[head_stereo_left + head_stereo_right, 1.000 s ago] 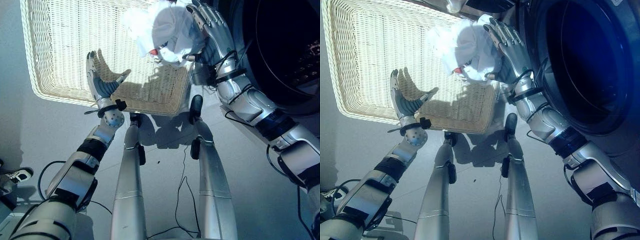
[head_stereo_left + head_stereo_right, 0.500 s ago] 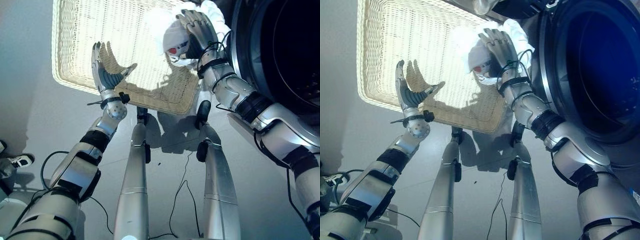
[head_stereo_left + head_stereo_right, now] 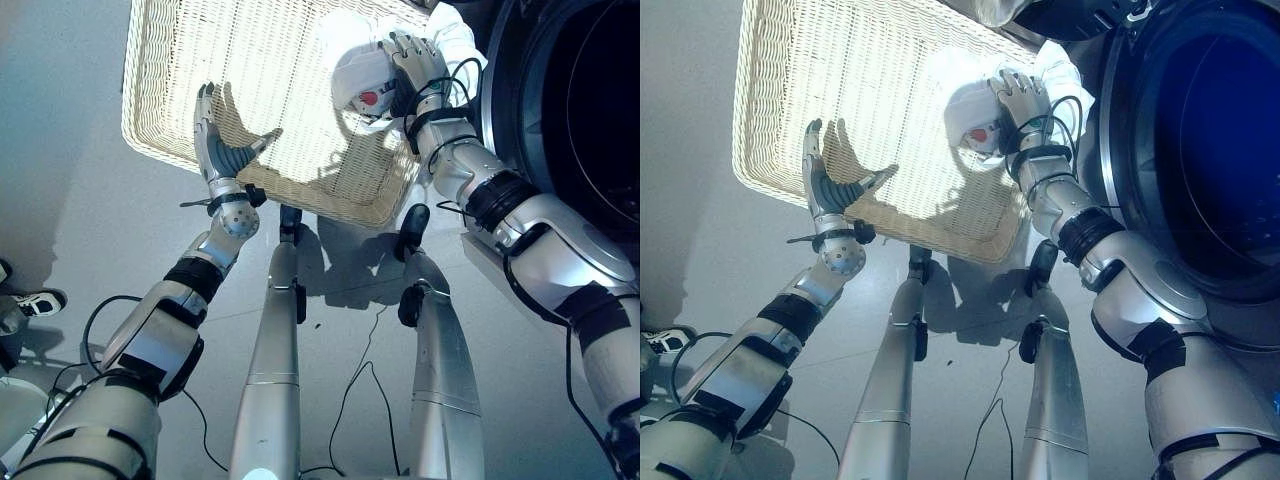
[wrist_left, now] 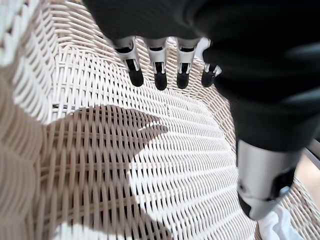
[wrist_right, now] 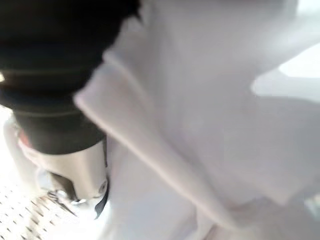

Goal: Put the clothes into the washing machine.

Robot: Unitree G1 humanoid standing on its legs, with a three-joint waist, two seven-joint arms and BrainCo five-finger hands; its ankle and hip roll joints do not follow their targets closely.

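— Which hand is sitting nearer the clothes?

— Near first: the left hand [image 3: 222,150] is hovering with fingers spread over the basket [image 3: 170,90], holding nothing. Farther on, the right hand [image 3: 410,62] is lying open on the white clothes [image 3: 970,108].

— And the washing machine [image 3: 1200,150]?

— It is gaping at three o'clock of that bundle, just beside it.

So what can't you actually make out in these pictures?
- Inside of the washing machine: the drum is dark in both eye views, so what it holds cannot be told.
- Right hand: its fingers lie open on the white garment; in the right wrist view cloth covers them.
- The garment: bunched, so its kind is unclear.
- Wicker basket: its far end is cut off by the top edge.
- Left hand: open over the basket, touching nothing visible.
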